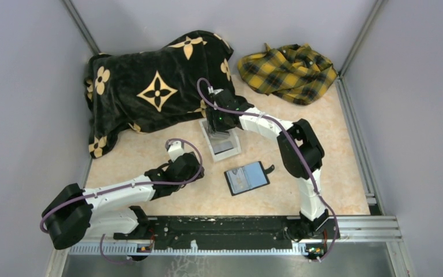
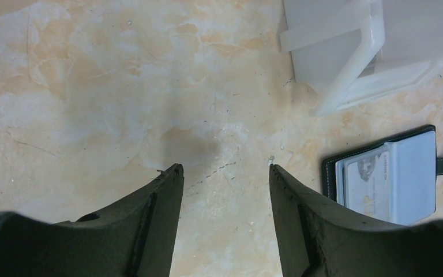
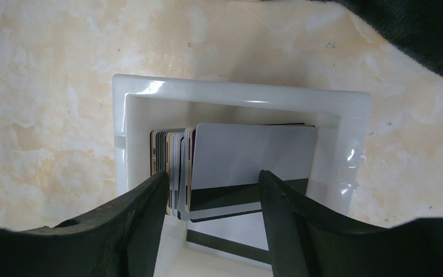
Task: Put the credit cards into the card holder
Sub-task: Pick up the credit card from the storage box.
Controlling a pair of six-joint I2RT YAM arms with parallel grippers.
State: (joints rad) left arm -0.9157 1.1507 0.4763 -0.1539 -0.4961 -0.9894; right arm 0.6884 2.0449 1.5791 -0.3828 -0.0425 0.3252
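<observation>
Spread right end effector (image 3: 213, 173) above credit cards (image 3: 248, 156)

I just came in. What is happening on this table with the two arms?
The right claw hangs open directly over the clear-white box, where the credit cards stand on edge, one of them leaning. It does not grip any card yet. The left claw is also open and holds nothing, above the bare table. The card holder lies unfolded on the table near the box, between the two arms, waiting for the cards.
</observation>
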